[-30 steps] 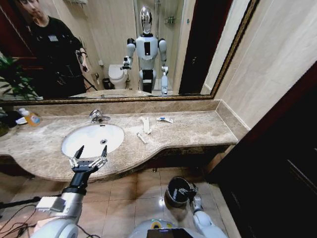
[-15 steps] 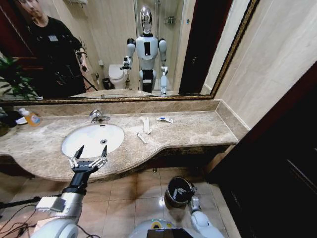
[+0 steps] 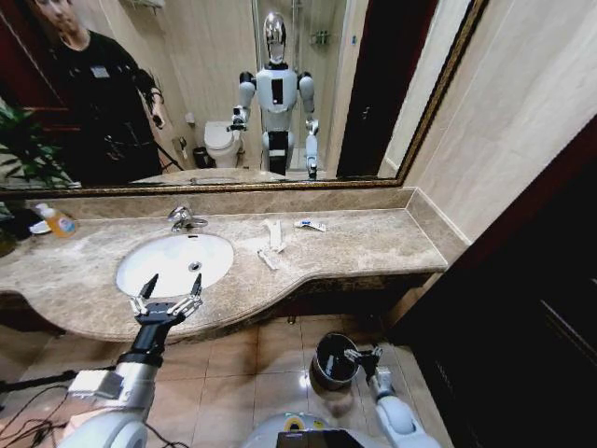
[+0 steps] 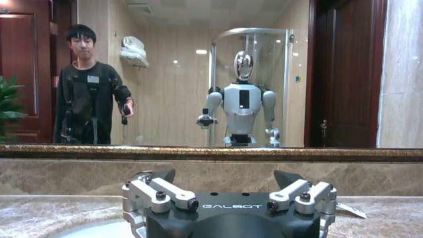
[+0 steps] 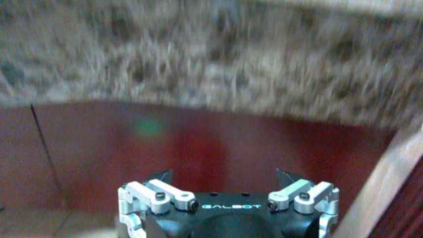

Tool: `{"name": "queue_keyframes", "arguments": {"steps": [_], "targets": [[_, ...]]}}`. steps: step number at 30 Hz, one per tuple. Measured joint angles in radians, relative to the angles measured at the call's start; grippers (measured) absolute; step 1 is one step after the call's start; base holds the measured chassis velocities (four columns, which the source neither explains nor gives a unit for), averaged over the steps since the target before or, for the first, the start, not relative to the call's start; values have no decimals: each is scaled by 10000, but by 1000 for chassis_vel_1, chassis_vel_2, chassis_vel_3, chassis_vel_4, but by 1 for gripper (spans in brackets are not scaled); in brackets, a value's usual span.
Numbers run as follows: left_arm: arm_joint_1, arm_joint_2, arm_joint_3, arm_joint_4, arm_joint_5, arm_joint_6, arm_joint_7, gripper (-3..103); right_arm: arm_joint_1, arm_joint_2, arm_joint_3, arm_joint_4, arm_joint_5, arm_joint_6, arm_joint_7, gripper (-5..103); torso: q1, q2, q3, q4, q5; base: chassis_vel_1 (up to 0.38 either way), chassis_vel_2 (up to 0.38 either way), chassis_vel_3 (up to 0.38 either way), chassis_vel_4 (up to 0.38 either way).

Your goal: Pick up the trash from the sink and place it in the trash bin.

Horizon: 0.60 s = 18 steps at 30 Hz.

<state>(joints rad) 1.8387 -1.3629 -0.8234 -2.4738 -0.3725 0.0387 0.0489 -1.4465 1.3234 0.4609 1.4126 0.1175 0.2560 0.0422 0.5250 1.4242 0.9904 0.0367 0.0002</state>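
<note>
Beside the trash bin (image 3: 333, 358) the right gripper (image 3: 362, 355) hangs spread and empty, so fetching more trash (image 3: 273, 233) from the surface (image 3: 373, 245) seems next, while the left gripper (image 3: 169, 291) hovers splayed at the sink (image 3: 140, 259).

The beige-brown marble vanity counter (image 3: 373, 245) carries the wide oval white ceramic sink (image 3: 174, 262) with its chrome faucet (image 3: 184, 218) behind; right of the basin lie long flat white wrappers (image 3: 273, 234) and a slim white tube (image 3: 311, 225); an orange-liquid soap bottle (image 3: 57, 220) stands far left; the small round dark trash bin (image 3: 334, 360) stands on the tan tiled floor (image 3: 233, 369) below.
</note>
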Motion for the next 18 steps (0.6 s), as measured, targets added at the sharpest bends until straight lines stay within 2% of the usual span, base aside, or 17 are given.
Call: {"name": "queue_keyframes", "arguments": {"steps": [2,8,11,18], "targets": [[0,0,0,0,0,0,0,100,-273,188,474,755,-242,76,-333,100,0,0,0,1,-1,0,0,0,0],[0,0,0,0,0,0,0,100,-977,257,1059,2626,-12,-99,-1162,100,-1,0,-1,1,-4,0,0,0,0],[0,0,0,0,0,0,0,100,-1490,187,1460,3821,126,-40,-1870,100,0,0,0,1,-2,0,0,0,0],[0,0,1,0,0,0,0,100,-1681,-16,1480,5417,444,-215,-2263,100,-1,0,0,0,-4,0,0,0,0]]}}
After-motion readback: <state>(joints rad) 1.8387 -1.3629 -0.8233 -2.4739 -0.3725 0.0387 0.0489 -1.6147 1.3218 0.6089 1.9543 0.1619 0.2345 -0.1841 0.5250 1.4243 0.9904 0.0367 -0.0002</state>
